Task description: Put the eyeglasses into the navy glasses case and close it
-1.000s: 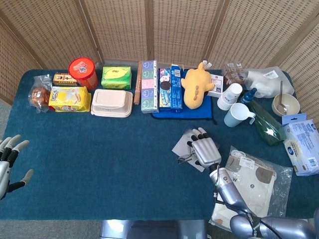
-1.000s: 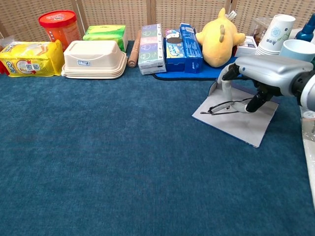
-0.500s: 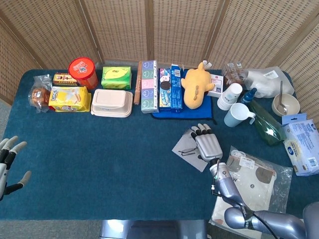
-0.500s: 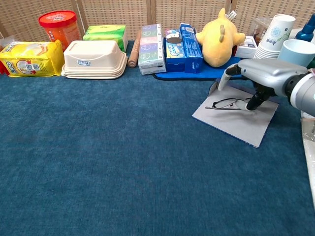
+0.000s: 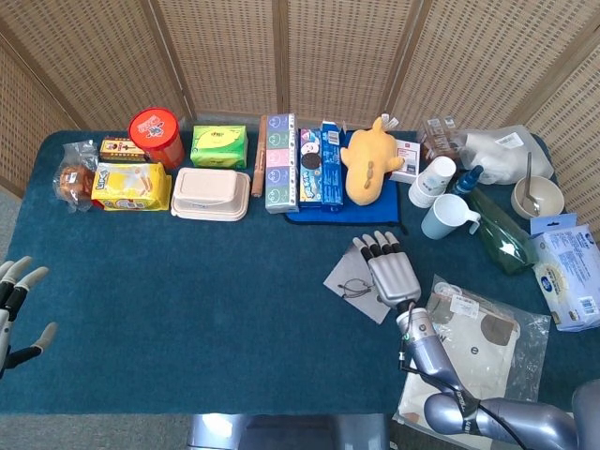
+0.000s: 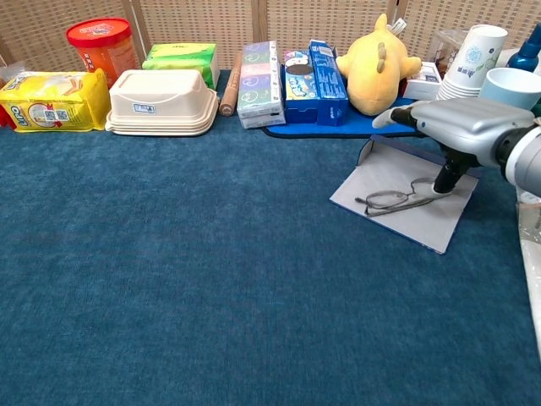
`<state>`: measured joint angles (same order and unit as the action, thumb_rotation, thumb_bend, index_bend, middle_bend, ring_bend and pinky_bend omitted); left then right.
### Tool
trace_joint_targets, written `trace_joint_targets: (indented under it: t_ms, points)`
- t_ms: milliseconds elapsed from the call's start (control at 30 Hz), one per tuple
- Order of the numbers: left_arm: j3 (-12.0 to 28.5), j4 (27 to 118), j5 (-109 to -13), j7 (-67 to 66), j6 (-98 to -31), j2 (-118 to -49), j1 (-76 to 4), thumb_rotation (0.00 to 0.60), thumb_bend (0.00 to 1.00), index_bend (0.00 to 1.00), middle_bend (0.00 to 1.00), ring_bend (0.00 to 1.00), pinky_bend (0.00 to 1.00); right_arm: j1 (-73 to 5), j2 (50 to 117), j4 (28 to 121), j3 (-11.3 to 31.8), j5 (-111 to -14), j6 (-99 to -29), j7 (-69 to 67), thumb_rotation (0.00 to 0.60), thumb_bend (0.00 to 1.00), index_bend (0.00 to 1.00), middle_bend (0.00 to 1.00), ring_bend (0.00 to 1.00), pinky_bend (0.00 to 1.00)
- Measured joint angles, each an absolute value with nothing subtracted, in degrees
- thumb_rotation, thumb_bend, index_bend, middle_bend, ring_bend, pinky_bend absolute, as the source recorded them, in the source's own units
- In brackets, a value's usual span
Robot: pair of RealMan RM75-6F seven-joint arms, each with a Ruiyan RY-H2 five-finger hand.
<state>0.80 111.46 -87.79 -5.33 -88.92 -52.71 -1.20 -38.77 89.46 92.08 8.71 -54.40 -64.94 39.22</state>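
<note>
surface: the blue-carpeted surface (image 5: 234, 281) carries a back row of snacks and a yellow plush toy (image 6: 376, 63); the navy glasses case lies open under the eyeglasses, its grey lining up.
right robot hand: the right robot hand (image 6: 448, 127) hovers over the grey lining (image 6: 406, 199), fingers extended forward and apart, one dark digit (image 6: 445, 175) reaching down to the eyeglasses (image 6: 396, 199) — touching or just beside them, nothing gripped.
left robot hand: the left robot hand (image 5: 14, 309) hangs at the near left edge, spread and empty.
step in hand: picking up the eyeglasses, in my judgement; pinch the frame near the bridge or a temple — thin wire slides easily on a flat lining.
change: half a second ago the glasses looked raised and further back on the lining; now they lie flat and nearer, apparently let slip or released.
</note>
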Motion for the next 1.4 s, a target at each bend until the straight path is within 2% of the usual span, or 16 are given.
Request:
trace_joint_targets:
  t_ms: [67,267,633,1400]
  points:
    - [0.78,111.40,-87.88,-5.26,-89.04,-52.67,-1.11,0.600,0.28,0.14,0.06,0.04,0.00,-39.35,89.13,92.54,8.45,-53.99,-64.63,41.33,0.600,0.06,0.07,0.09,0.03,0.10]
    - [0.80,111.27,-87.99,-5.09,-89.31,-52.61,-0.92,0.600,0.28,0.13,0.07,0.04,0.00,-40.75,88.68,93.94,7.95,-52.46,-64.14,44.81,0.600,0.02,0.04,0.08,0.02,0.09]
    - [0.80,110.98,-88.35,-4.58,-89.65,-52.69,-0.68,0.600,0.28,0.12,0.07,0.04,0.00,-42.42,90.29,94.56,7.40,-51.66,-63.42,46.72,0.600,0.02,0.00,0.07,0.01,0.09]
    - [0.59,111.10,-88.46,-4.54,-90.11,-52.72,-0.03,0.600,0.28,0.11,0.06,0.04,0.00,-46.70,94.28,86.36,11.28,-48.69,-62.50,46.38,0.600,0.02,0.00,0.00,0.00,0.09]
